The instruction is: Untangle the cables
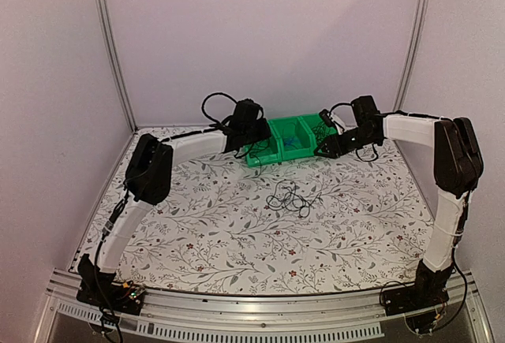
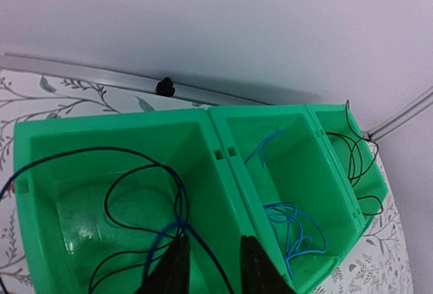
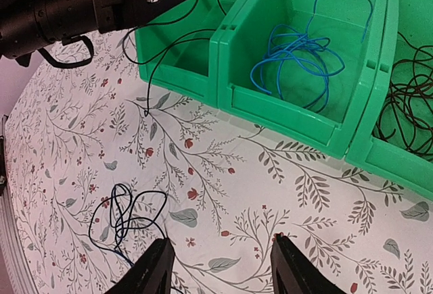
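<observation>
my left gripper (image 2: 215,243) hung over the left bin (image 2: 115,132), fingers a little apart, so the black cable (image 2: 95,149) could drop in. my right gripper (image 3: 222,240) was half open and empty, ready for the tangle of cables (image 3: 128,216) at its 9 o'clock.

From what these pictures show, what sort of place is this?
Probably a robot test cell in a lab, not a home: plain walls with metal frame posts enclose a floral-covered table, two arms are bolted to an aluminium rail, and green sorting bins hold thin cables.
</observation>
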You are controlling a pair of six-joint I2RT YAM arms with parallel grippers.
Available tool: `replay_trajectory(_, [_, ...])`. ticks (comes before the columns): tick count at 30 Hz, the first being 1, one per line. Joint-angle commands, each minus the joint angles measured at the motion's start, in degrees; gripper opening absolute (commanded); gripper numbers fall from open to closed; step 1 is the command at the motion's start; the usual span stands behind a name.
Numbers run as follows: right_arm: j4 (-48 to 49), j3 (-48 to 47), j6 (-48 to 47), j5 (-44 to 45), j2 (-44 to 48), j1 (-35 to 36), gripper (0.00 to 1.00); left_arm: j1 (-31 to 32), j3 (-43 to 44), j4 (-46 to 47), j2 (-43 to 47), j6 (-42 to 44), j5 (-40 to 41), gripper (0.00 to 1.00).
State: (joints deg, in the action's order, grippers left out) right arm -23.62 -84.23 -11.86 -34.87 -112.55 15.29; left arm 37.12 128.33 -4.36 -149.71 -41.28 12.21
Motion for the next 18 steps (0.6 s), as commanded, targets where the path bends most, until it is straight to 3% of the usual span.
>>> replay_trajectory(1, [-0.80, -2.71, -0.86, -2.43, 2.12, 0.27, 0.53, -1.88, 2.42, -6.61, 5.86, 1.41, -0.54, 0.40])
replay_trajectory(3, [-0.83, -2.72, -0.51, -2.48, 2.36, 0.20, 0.53, -2.34, 0.13, -5.54, 9.50, 2.89, -3.09, 0.47])
replay_trajectory(8, [-0.47, -1.30, -0.53, -2.54, 3.51, 0.24, 0.53, -2.67, -8.23, -6.94, 19.95, 7.33, -9.26, 0.54])
replay_trajectory(12, [-0.08, 0.09, -0.13, -2.40, 4.21, 0.22, 0.53, -2.56, -21.48, -6.26, 29.41, 9.04, -8.61, 0.60])
replay_trajectory(15, [0.19, 0.99, 0.31, -2.54, 4.76, 0.22, 0.53, -2.44, -31.94, -2.34, 34.03, 9.60, -9.23, 0.59])
replay_trajectory(18, [0.01, 1.25, 0.36, -2.59, 5.05, 0.26, 0.53, -1.15, -36.89, -0.38, 34.62, 11.97, -10.31, 0.54])
